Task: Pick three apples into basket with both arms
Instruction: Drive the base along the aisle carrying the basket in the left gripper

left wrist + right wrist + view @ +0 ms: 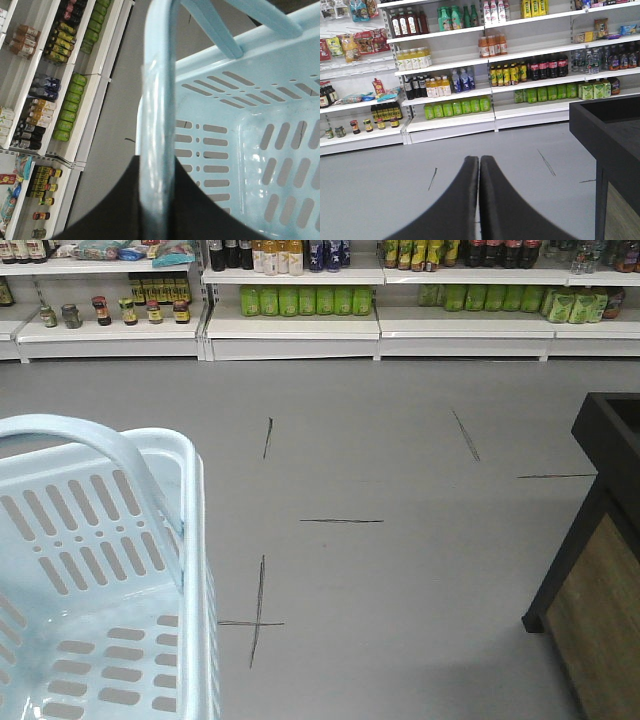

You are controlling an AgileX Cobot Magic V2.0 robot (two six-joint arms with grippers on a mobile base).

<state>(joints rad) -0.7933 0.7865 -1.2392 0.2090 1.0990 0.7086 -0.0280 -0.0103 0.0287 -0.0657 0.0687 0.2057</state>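
Basket (185, 570) of pale bluish plastic fills the lower left of the front view over the grey floor (400, 570). Its loop handle (159, 100) runs between the black fingers of the left gripper (156, 165), which clasp it from both sides. The right gripper (479, 165) faces the drink shelves (460, 107) near a black counter (615, 130), its fingers pressed together on nothing.

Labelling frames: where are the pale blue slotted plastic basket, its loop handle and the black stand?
basket (198, 540): front view, right rim.
loop handle (157, 125): left wrist view, mid-bar.
black stand (607, 131): right wrist view, top edge.
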